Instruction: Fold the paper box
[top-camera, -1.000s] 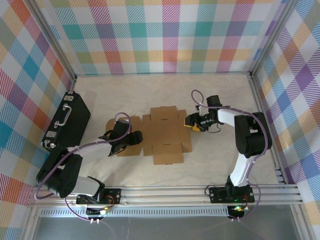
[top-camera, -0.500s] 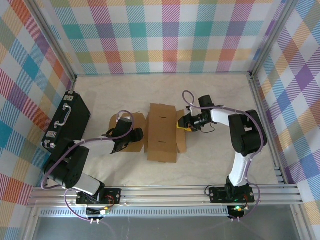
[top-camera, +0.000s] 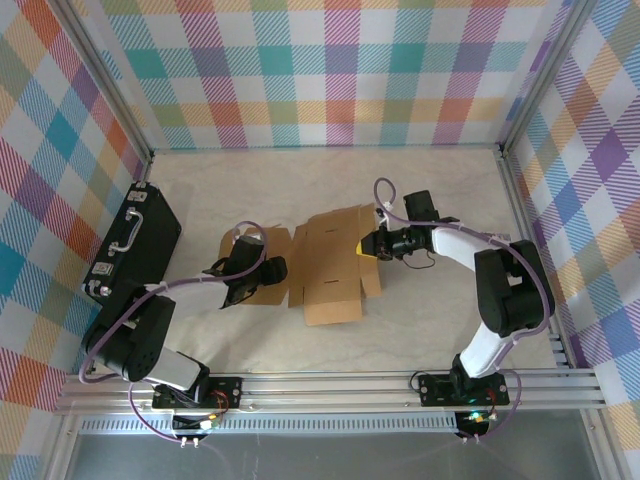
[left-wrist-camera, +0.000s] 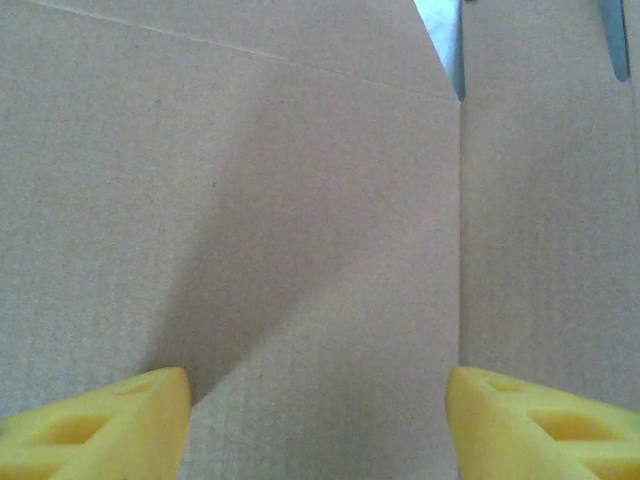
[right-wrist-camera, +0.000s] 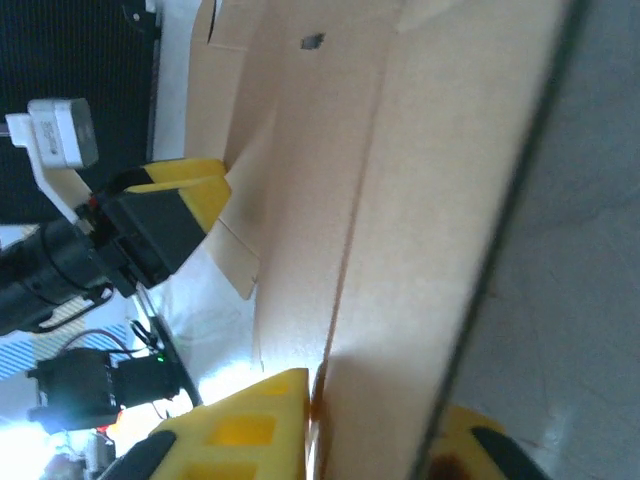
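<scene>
The box is a flat brown sheet in the middle of the table, and it is not a real box yet. Its right side is what has changed. A second ago that side lay flat, and now it is tipped up off the table, with the far corner highest. The rest of the sheet lies flat.

The right gripper did that. A moment ago its jaws stood apart next to the edge. Now they are pinched tight on that edge, and in my right wrist view I see the card squeezed between the two yellow fingers.

The left gripper has hardly moved. It sits low over the left part of the sheet with its jaws wide apart and nothing in them. My left wrist view shows bare card between them. I cannot tell if it presses on the card or just hangs above it.

I think the first fold has started. That side must go on up and over, and the left part needs to stay down so the sheet does not slide
</scene>
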